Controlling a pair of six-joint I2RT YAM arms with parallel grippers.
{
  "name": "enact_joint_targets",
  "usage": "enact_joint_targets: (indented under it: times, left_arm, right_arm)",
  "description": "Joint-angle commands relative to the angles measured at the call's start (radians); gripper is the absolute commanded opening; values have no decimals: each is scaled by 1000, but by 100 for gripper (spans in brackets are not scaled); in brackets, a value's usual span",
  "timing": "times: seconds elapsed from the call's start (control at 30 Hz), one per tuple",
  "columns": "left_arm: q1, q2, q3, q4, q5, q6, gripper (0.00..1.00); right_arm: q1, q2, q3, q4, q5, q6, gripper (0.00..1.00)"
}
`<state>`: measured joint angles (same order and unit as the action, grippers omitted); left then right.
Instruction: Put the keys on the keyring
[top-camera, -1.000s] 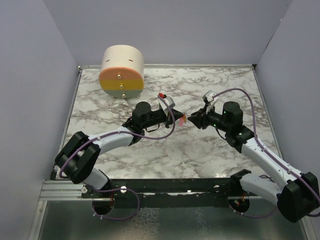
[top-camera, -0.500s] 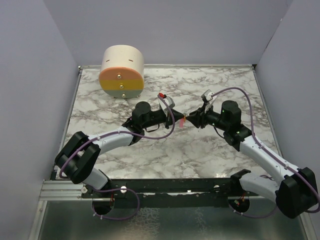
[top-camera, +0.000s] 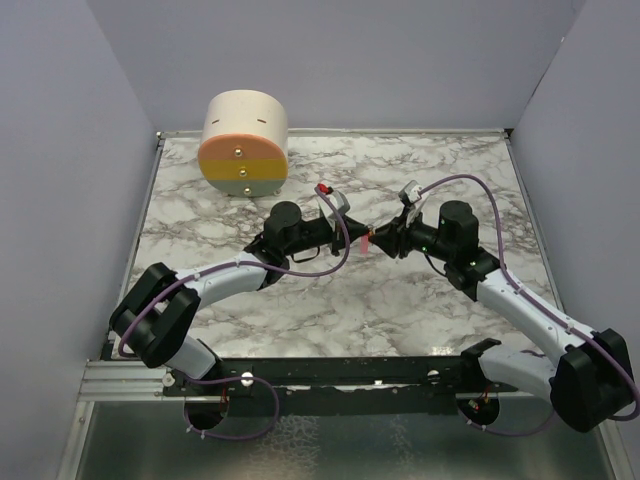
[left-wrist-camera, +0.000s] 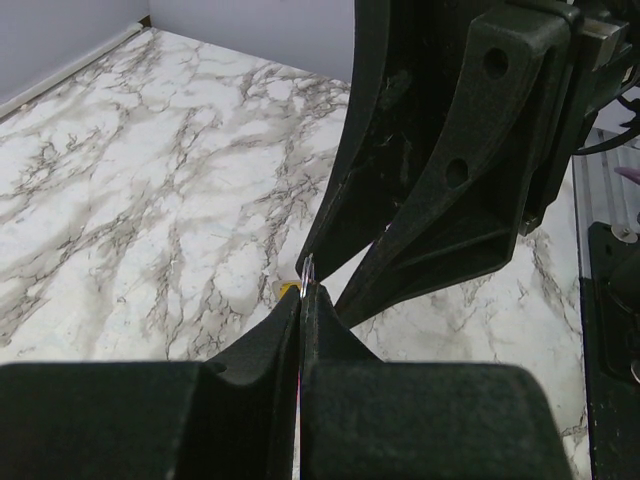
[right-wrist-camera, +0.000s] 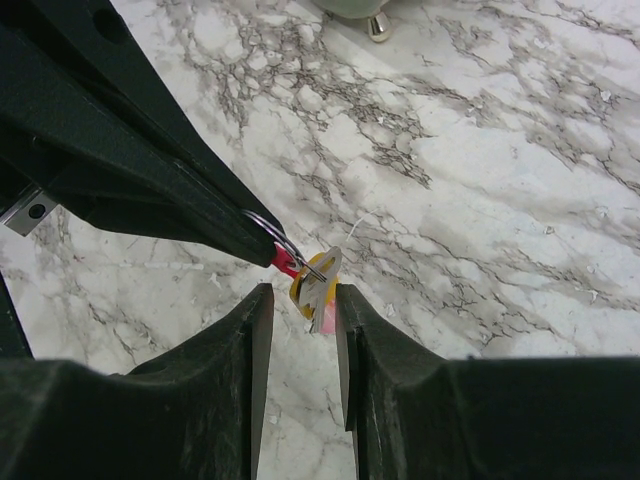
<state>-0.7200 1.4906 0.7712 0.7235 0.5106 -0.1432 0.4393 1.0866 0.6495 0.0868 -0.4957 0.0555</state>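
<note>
1 cream-and-orange cylinder (top-camera: 245, 143) stands at the far left of the marble table (top-camera: 420, 300), well apart from the 2 arms meeting mid-table. The left gripper (top-camera: 359, 240) is clenched on the 1 keyring (right-wrist-camera: 285, 262), whose pink end and 1 metal ring (right-wrist-camera: 290, 245) jut from its tip. Just right of it, touching the ring, is the 1 yellow-orange key (right-wrist-camera: 312, 288), above the table. The right gripper (top-camera: 378, 239) has 2 fingers partly apart around the key; I cannot tell if they pinch it. Its black body blocks the upper right of the left wrist view.
</note>
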Motion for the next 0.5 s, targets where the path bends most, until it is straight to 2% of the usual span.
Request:
enact_joint_targets:
  times: [0.0, 0.27, 0.37, 0.47]
  left_arm:
    - [-1, -33, 36, 21, 35, -13, 0]
    - [-2, -46, 29, 22, 48, -19, 0]
    - [-3, -53, 21, 21, 48, -22, 0]
    - [-3, -61, 19, 22, 48, -24, 0]
  right_arm:
    - [9, 6, 10, 50, -13, 10, 32]
    - [8, 2, 7, 68, 32, 20, 29]
    - [9, 3, 7, 67, 43, 21, 22]
    - [9, 5, 7, 68, 50, 23, 11]
